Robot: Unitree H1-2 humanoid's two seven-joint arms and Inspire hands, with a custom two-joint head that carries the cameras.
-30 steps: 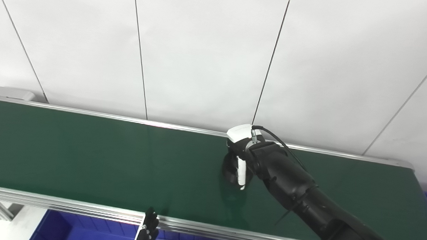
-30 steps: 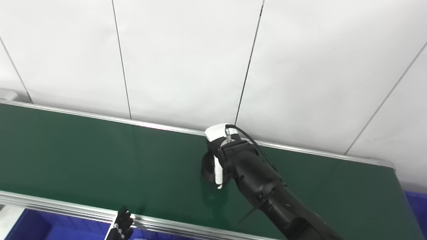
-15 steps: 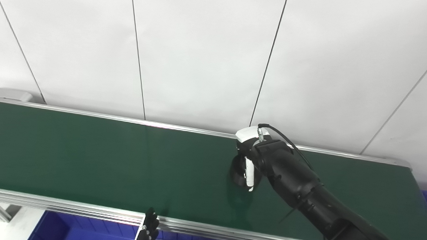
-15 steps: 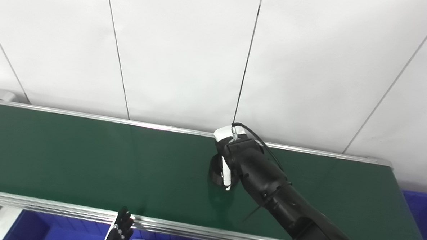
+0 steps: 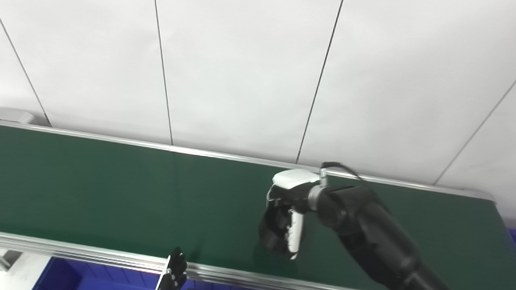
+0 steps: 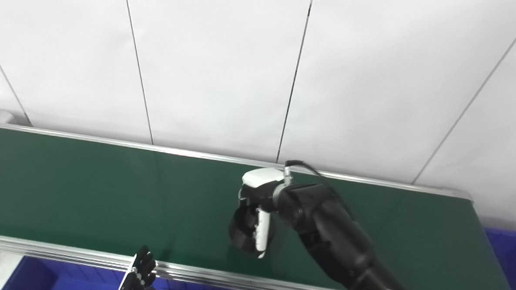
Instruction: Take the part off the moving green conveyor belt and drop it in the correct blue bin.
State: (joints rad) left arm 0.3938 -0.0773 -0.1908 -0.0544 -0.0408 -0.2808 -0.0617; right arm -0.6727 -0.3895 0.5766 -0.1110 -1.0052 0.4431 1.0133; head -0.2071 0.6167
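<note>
Right hand (image 5: 283, 222) curled around a dark round part (image 5: 270, 237), above the green conveyor belt (image 5: 108, 190). Left hand (image 5: 171, 280) at 7 o'clock, grip indiscernible. Blue bin (image 5: 82, 281) at 7 o'clock.

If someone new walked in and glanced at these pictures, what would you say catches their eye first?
Most striking is the right robot hand, fingers curled around a dark round part, held over the middle of the long green conveyor belt that crosses the picture. At the bottom edge, the left robot hand's fingertips poke up in front of the blue bin below the belt's near rail.
</note>
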